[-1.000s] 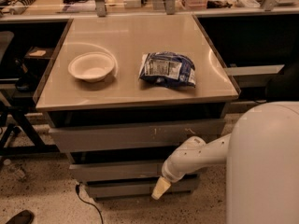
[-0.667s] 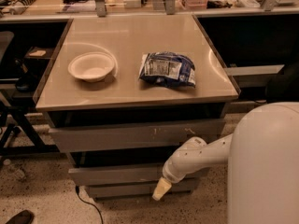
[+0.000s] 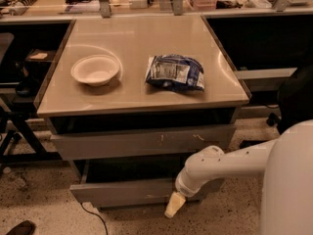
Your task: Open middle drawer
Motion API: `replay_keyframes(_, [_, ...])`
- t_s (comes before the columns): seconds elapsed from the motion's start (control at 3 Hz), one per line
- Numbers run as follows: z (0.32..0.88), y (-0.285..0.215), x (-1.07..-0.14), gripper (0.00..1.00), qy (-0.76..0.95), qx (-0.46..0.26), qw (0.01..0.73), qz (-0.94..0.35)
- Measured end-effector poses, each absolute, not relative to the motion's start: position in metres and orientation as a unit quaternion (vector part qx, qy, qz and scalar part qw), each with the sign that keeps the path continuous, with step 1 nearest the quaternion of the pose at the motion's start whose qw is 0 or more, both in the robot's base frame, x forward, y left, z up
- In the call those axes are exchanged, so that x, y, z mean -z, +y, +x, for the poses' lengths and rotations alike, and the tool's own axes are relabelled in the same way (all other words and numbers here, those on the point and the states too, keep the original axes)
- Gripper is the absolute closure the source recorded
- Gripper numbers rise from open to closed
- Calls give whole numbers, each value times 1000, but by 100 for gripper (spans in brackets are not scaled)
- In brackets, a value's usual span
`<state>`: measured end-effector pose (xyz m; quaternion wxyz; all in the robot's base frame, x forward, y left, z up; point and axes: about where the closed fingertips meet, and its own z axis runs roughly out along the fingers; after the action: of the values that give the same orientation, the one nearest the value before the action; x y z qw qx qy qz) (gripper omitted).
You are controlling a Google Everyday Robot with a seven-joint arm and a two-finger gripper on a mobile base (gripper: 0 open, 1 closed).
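The grey cabinet shows a taller upper front with pale scratch marks (image 3: 142, 141). Below it is the middle drawer (image 3: 122, 192), a wide, shallow, plain grey front. It stands out from the cabinet with a dark gap above it. My gripper (image 3: 174, 205) hangs from the white arm (image 3: 220, 163), its cream tip pointing down. The tip is at the lower edge of the middle drawer's front, near its right end. The narrowest bottom front is mostly hidden behind the middle drawer.
On the cabinet's tan top (image 3: 137, 38) sit a white bowl (image 3: 95, 70) and a blue chip bag (image 3: 176, 72). My white body (image 3: 288, 185) fills the lower right. A cable (image 3: 95, 217) lies on the speckled floor, dark shelving stands at left, and a cluttered counter runs behind.
The middle drawer's front sits a little lower and nearer than before. The gripper has moved slightly down and right with it.
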<state>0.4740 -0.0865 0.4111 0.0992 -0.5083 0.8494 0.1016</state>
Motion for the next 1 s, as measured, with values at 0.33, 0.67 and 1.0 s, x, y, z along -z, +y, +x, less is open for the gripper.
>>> replay_keyframes(0.33, [467, -93, -413, 0, 849, -112, 88, -509])
replay_keyframes(0.67, [458, -99, -413, 0, 848, -125, 77, -508])
replay_keyframes(1.0, [448, -104, -413, 0, 847, -134, 68, -510])
